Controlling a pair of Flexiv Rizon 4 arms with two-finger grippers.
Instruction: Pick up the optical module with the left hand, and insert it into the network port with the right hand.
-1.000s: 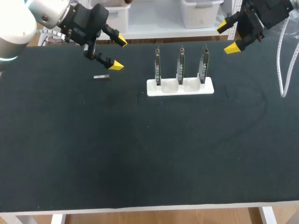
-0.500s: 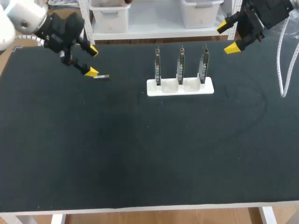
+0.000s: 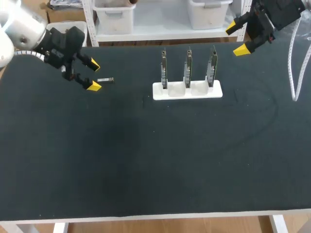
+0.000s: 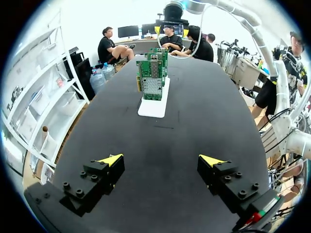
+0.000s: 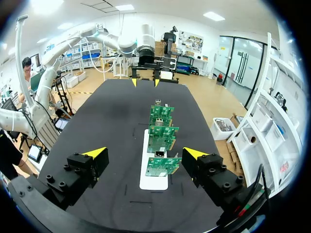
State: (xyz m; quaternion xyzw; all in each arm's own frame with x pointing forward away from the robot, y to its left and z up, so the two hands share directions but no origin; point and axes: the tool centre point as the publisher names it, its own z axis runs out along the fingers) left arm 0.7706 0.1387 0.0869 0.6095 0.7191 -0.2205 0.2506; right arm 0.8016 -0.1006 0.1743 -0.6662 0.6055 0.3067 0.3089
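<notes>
The black, matte, cloth-like tabletop (image 3: 146, 160) runs wide and flat to a pale front edge. My left gripper (image 3: 93, 75) hangs over its far left part, yellow-tipped fingers spread wide, released. The small grey metal optical module (image 3: 105, 80) lies flat on the tabletop just beside those tips, on the side toward the middle, not touching them. Toward the back, a white rectangular plastic holder (image 3: 187, 91) carries three upright green circuit boards (image 3: 188, 68) in a row. My right gripper (image 3: 238, 39) is over the far right corner, fingers also spread, released. Module and holder sit well apart, with bare tabletop between.
</notes>
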